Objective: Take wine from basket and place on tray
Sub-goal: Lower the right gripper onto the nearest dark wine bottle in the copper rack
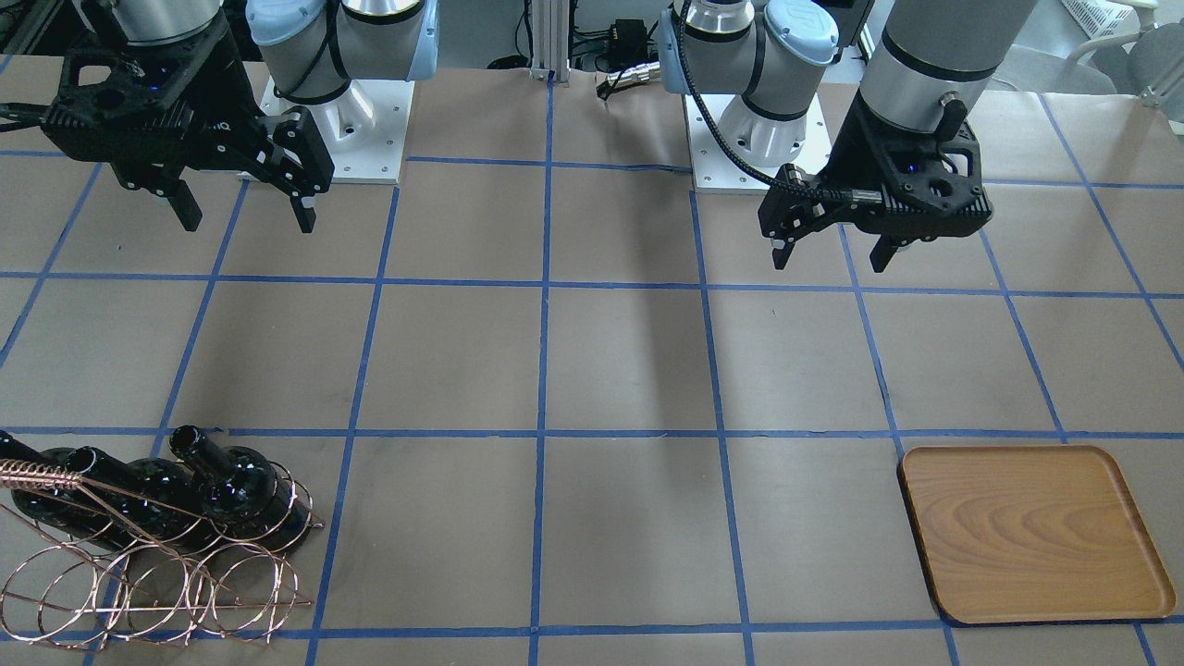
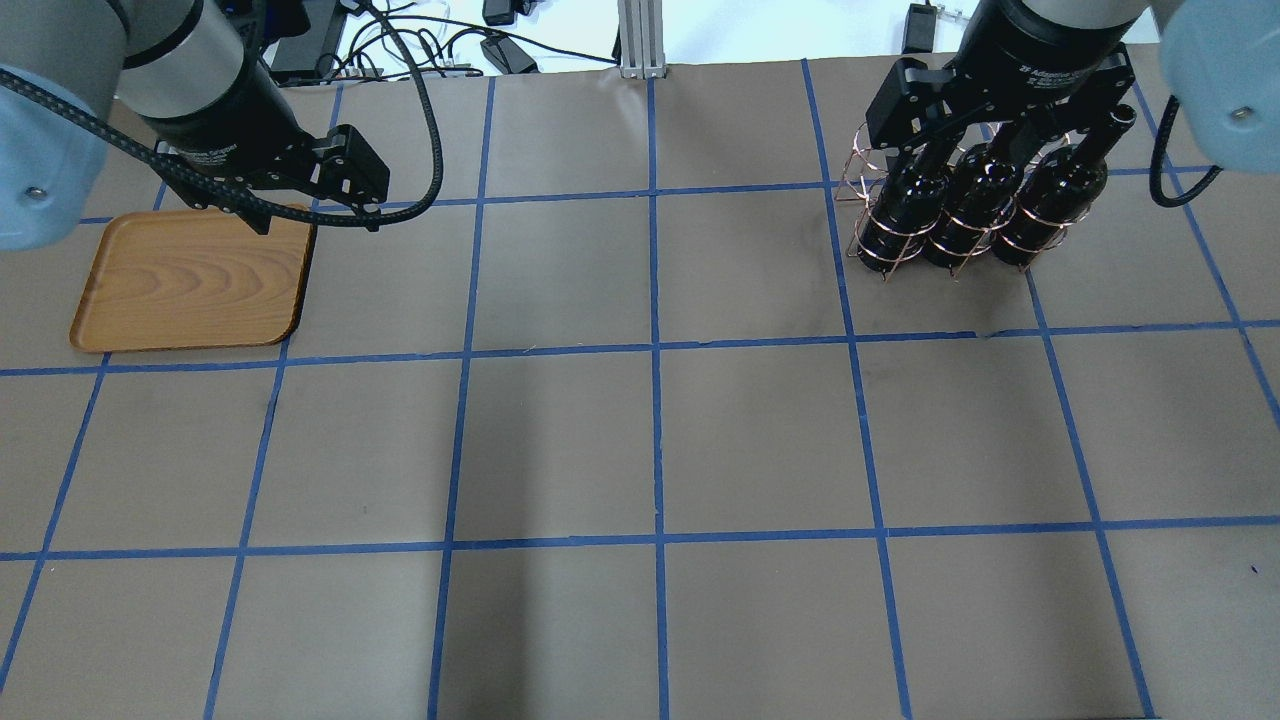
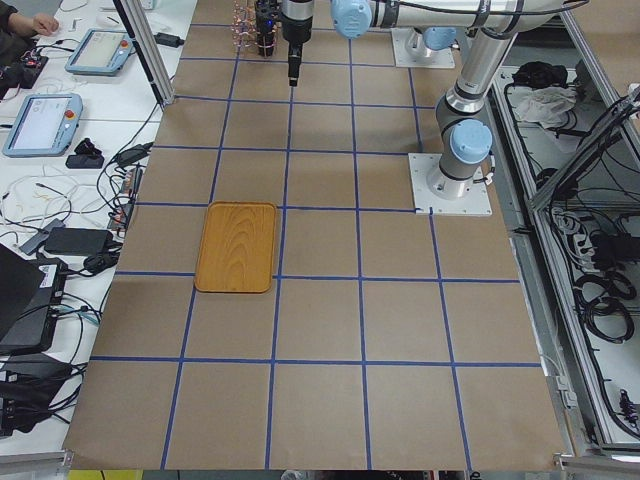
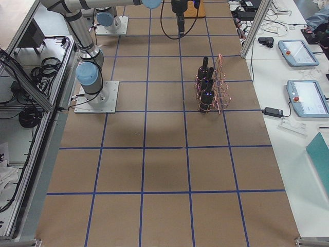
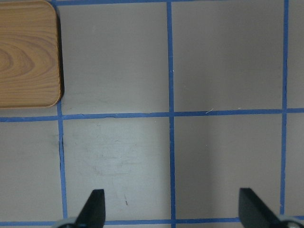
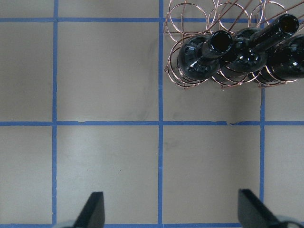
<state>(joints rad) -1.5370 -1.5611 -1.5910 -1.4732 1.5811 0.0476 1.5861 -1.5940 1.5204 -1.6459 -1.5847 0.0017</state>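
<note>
Three near-black wine bottles stand upright in the copper wire basket (image 1: 185,592), the nearest-to-centre one being the wine (image 1: 231,481). They also show in the overhead view (image 2: 900,205) and at the top right of the right wrist view (image 6: 204,59). My right gripper (image 1: 248,224) is open and empty, raised above the table on the robot's side of the basket (image 6: 187,9). The wooden tray (image 1: 1036,536) lies bare at the other end of the table. My left gripper (image 1: 830,261) is open and empty, raised beside the tray (image 5: 26,52), its fingertips (image 5: 97,197) wide apart.
The table is brown paper with a blue tape grid (image 2: 655,350). The two arm bases (image 1: 342,129) stand at the robot's edge. Cables and a post (image 2: 640,40) sit at the far edge in the overhead view. Side benches hold tablets (image 3: 45,120).
</note>
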